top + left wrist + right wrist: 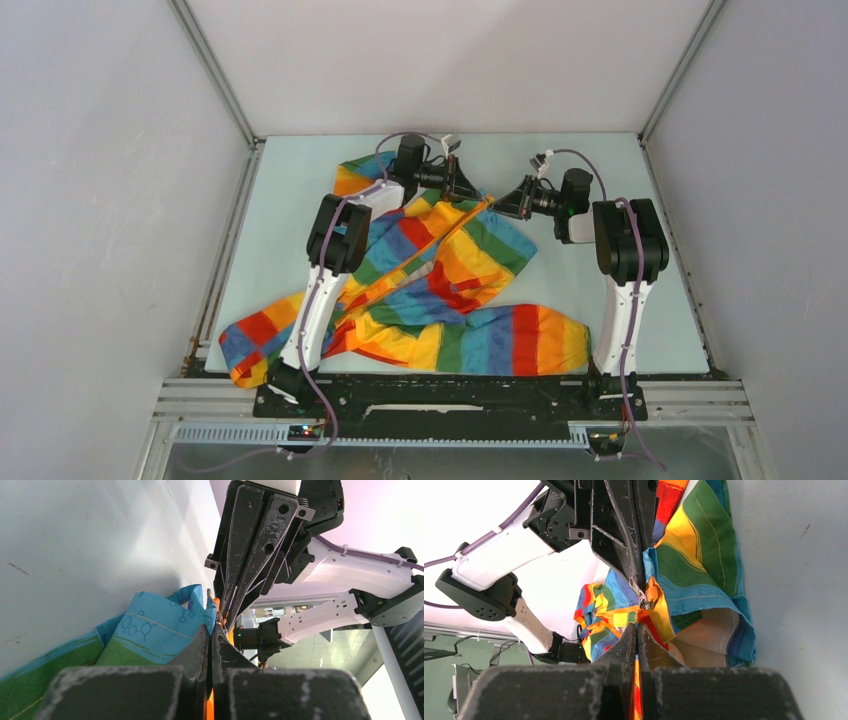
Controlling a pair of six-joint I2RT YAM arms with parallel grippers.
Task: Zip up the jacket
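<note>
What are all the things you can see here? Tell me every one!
jacket: one, rainbow stripes, spread crumpled over the middle of the table
zipper strip: one, orange, running slantwise down the jacket's front
zipper pull: one, silver, at the jacket's far end, between the two grippers
table: one, pale blue-green, under everything
walls: three, white-grey, left, right and far side
arms: two, white and black, bolted at the table's near edge
cables: two, purple, one along each arm
left gripper: one, black, shut on the jacket's blue edge
right gripper: one, black, shut at the zipper strip, facing the left gripper
</note>
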